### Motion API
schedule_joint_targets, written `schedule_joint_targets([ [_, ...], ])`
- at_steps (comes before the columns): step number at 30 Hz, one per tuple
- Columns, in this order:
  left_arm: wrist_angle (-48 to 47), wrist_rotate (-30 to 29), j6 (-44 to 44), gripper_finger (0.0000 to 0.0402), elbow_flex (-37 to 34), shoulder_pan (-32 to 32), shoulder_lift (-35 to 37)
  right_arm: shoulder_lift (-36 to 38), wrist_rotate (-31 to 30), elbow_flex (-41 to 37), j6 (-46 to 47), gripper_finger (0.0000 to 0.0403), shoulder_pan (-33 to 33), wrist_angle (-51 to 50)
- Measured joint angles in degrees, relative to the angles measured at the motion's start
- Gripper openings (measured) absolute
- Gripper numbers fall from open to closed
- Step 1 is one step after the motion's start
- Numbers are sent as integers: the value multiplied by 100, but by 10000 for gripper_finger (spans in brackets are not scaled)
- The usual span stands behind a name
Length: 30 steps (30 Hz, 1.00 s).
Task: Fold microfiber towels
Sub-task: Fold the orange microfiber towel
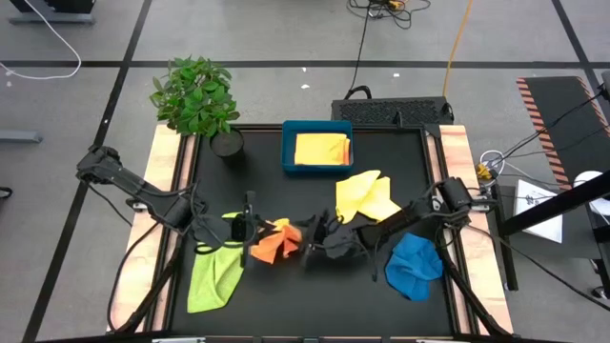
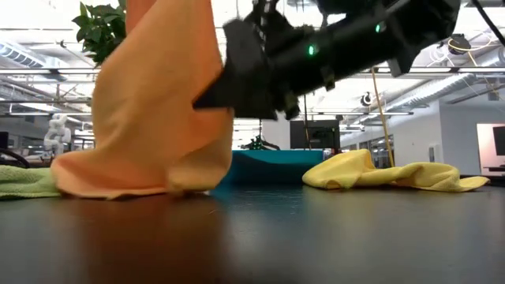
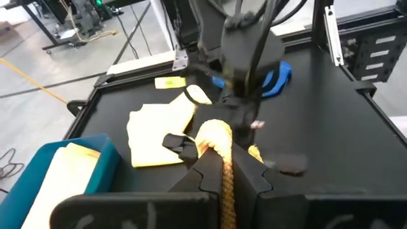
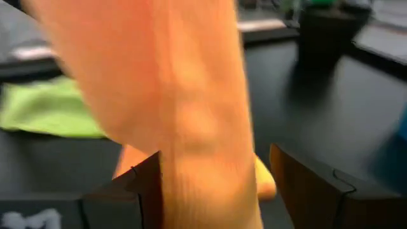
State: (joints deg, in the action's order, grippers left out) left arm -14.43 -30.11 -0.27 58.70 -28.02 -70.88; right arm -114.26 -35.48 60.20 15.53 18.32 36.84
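Your left pincer (image 3: 224, 181) is clamped on a bunched edge of the orange towel (image 1: 274, 242) and holds it lifted near the middle of the worktop's (image 1: 315, 305) front half, so the cloth hangs with only its lower hem on the surface, probably to let it drape flat. Your right pincer (image 4: 213, 184) stands wide open right at the hanging cloth, which drapes between its fingers ungripped; it looks placed to catch a second edge.

The lime green towel (image 1: 215, 274) lies at the front left edge, the blue towel (image 1: 415, 265) toward the front right edge, the pale yellow towel (image 1: 365, 196) mid-worktop. A golden yellow towel (image 1: 322, 150) sits in the teal tray (image 1: 289, 145) at the back edge. The barest surface is the front strip between green and blue.
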Motion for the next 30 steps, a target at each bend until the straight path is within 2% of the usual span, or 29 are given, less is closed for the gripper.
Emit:
schedule_joint_targets([
  [8,-606,27,-177,16,65,-266,353,-2,-26,0,901,238,-129,-1710],
  [14,-591,3,-182,8,72,-443,581,-2,-27,0,924,225,-126,-1775],
  [18,-589,1,-175,17,72,-501,635,-2,-27,0,827,186,-126,-1791],
  [21,-603,1,-158,8,72,-513,633,-2,2,0,727,146,-126,-1827],
  [25,-617,1,-151,7,72,-513,633,-2,444,0,572,100,-126,-1807],
  [30,-644,1,-166,19,72,-513,633,24,552,-2,564,35,-122,-1825],
])
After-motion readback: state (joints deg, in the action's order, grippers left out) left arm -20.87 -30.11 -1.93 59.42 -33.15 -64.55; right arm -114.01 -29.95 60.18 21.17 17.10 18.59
